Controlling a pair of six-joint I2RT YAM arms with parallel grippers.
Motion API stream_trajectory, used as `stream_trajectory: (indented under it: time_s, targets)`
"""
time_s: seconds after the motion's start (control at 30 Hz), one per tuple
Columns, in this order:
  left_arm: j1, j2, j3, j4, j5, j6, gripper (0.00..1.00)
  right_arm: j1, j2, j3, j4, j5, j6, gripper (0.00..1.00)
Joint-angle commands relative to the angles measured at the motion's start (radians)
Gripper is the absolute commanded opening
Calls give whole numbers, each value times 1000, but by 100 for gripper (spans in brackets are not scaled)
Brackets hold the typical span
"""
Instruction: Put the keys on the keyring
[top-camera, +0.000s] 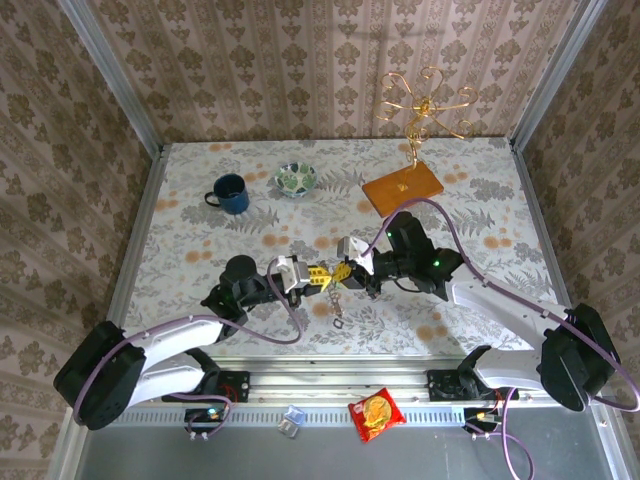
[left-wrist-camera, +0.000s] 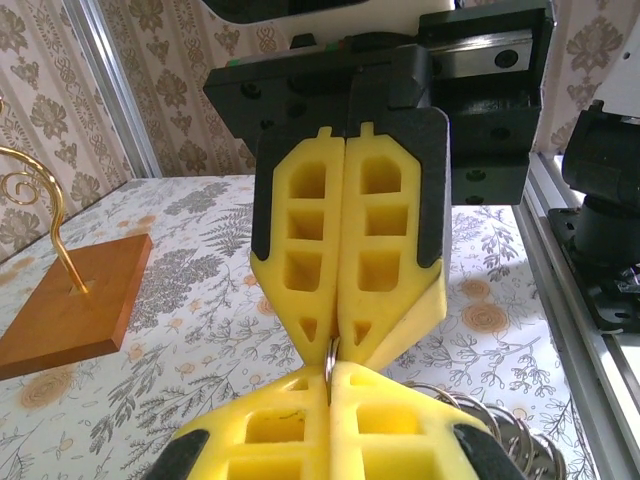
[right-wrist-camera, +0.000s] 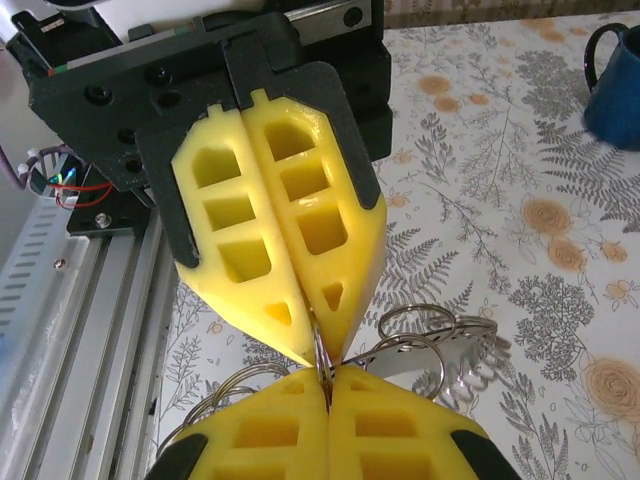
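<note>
My two grippers meet tip to tip above the middle of the table. The left gripper (top-camera: 318, 272) and the right gripper (top-camera: 341, 271) are both shut on the same thin steel loop of the keyring (left-wrist-camera: 330, 358). In the left wrist view my left gripper (left-wrist-camera: 330, 378) comes from below and the right gripper (left-wrist-camera: 336, 340) from above. In the right wrist view my right gripper (right-wrist-camera: 326, 378) pinches the keyring (right-wrist-camera: 321, 355) against the left gripper (right-wrist-camera: 318, 345). More linked rings (right-wrist-camera: 412, 325) and a flat silver toothed piece (right-wrist-camera: 468, 352), seemingly one of the keys, hang beside it. A chain (top-camera: 336, 305) dangles down.
A blue mug (top-camera: 231, 193) and a small patterned bowl (top-camera: 296, 179) stand at the back left. A gold wire stand on a wooden base (top-camera: 402, 187) is at the back right. A red snack packet (top-camera: 375, 414) lies on the rail in front of the arm bases.
</note>
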Motion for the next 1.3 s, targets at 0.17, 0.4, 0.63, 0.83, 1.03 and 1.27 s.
stream_trajectory:
  time_s: [0.17, 0.4, 0.63, 0.83, 1.03, 1.27]
  targets:
    - [-3, -55, 96, -290, -45, 135, 26, 14, 15, 130, -232, 36, -150, 0]
    - [-9, -54, 161, -435, -56, 214, 23, 75, 64, 243, -418, 158, -288, 0]
    - [-15, -43, 196, -493, -53, 243, 12, 127, 93, 309, -467, 205, -327, 0]
    - [-14, -55, 185, -472, -50, 238, 0, 114, 47, 256, -367, 176, -254, 15]
    - [-13, -66, 130, -352, -32, 186, 0, 27, -26, 142, -248, 89, -133, 29]
    - [-13, -67, 102, -309, -21, 175, 0, 20, -25, 93, -217, 104, -117, 28]
